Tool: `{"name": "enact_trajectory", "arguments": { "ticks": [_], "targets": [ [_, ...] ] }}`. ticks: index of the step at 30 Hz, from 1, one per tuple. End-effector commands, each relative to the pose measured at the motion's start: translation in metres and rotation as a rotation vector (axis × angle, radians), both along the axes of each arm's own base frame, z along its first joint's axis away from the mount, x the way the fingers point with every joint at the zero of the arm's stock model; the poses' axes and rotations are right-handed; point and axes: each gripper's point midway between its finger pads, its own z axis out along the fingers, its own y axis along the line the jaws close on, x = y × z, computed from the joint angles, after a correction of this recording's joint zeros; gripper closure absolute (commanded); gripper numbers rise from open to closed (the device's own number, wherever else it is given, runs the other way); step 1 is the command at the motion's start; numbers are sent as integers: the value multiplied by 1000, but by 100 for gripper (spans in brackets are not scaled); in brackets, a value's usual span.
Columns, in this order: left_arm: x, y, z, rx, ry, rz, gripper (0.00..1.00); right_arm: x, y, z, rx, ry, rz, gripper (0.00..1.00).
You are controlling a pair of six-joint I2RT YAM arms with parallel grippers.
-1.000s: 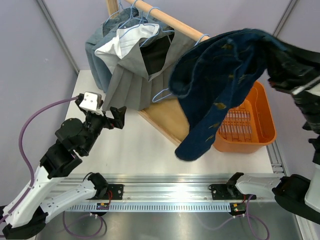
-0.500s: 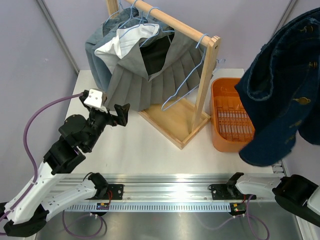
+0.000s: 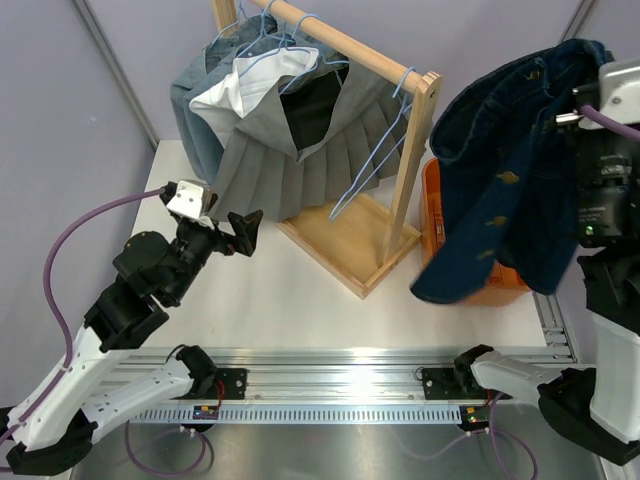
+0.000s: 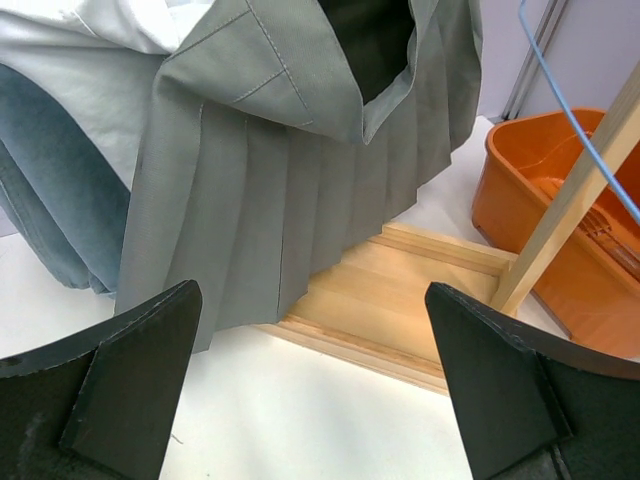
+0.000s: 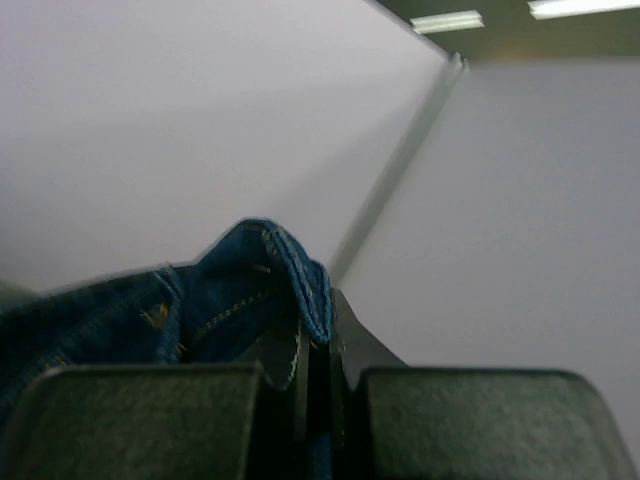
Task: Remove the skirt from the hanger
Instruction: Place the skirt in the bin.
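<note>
Denim skirt (image 3: 510, 170), now freed from the blue hanger (image 3: 375, 165), is being swung back over the orange basket (image 3: 432, 220) at frame right by clenched right fingers (image 5: 150, 425), left fingers (image 4: 120, 390) being kept spread, empty.

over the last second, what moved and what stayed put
The right gripper, shut on the denim skirt, swung it from in front of the wooden rack far out to the right, then back over the orange basket. The open left gripper barely shifted; the rack and the grey pleated skirt on it stayed.
</note>
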Motion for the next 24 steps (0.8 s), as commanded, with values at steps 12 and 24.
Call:
{"name": "enact_trajectory", "arguments": {
  "ticks": [12, 24],
  "targets": [
    [-15, 9, 14, -86, -45, -22, 1, 88, -35, -123, 246, 331, 84, 100],
    [-4, 0, 22, -66, -16, -11, 1, 146, -27, -375, 522, 970, 205, 100]
  ]
}}
